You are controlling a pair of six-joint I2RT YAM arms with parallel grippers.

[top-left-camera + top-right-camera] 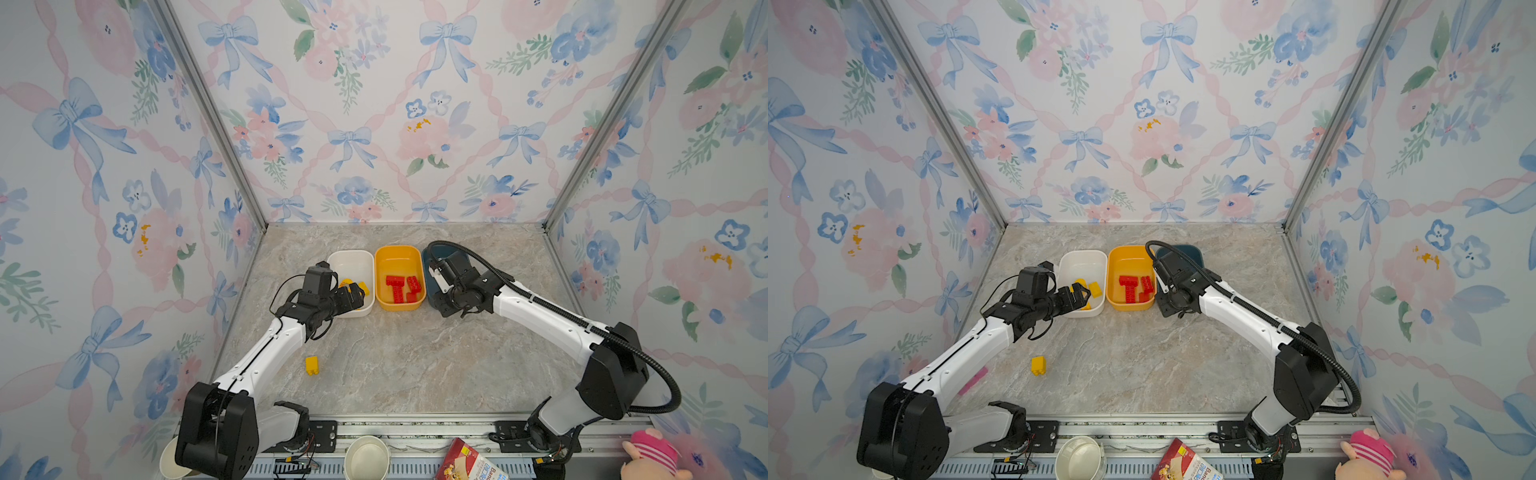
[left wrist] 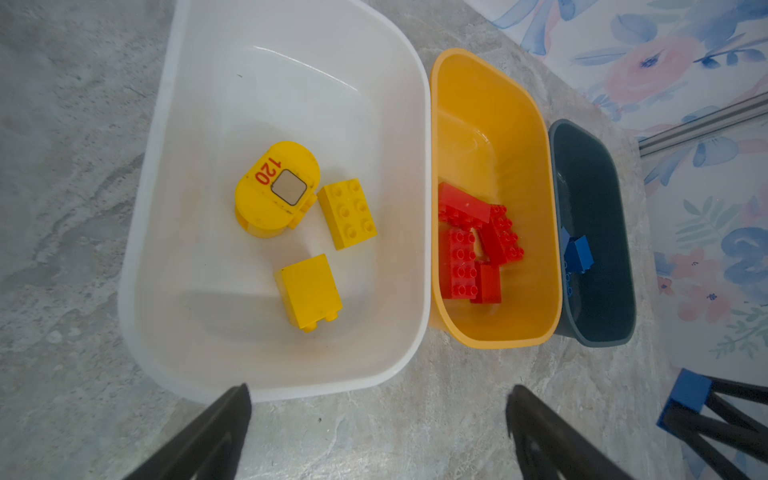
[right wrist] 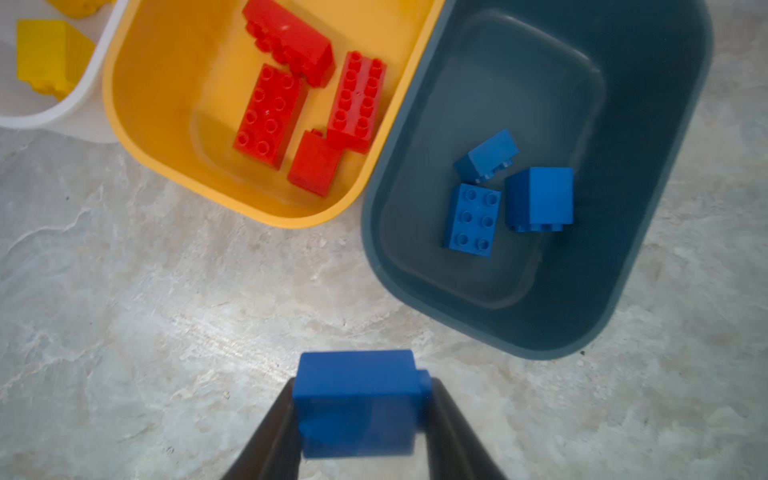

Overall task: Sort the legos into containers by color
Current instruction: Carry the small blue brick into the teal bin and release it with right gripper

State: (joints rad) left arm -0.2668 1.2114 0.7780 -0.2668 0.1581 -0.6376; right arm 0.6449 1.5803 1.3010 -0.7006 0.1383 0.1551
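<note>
Three containers stand side by side: a white tub (image 1: 353, 258), a yellow-orange tub (image 1: 398, 255) and a dark teal tub (image 3: 665, 249). Three yellow legos (image 2: 309, 291) lie in the white tub, several red legos (image 3: 270, 112) in the yellow-orange one, three blue legos (image 3: 471, 218) in the teal one. My left gripper (image 2: 378, 390) hangs open and empty over the white tub's near rim. My right gripper (image 3: 361, 386) is shut on a blue lego (image 3: 355, 372), above the table just in front of the teal tub. One yellow lego (image 1: 311, 365) lies loose beside the left arm.
Patterned walls close in the marble table on three sides. Along the front rail stand paper cups (image 1: 366, 457), a printed box (image 1: 473, 463) and a pink plush toy (image 1: 650, 455). A pink strip (image 1: 973, 380) lies by the left arm.
</note>
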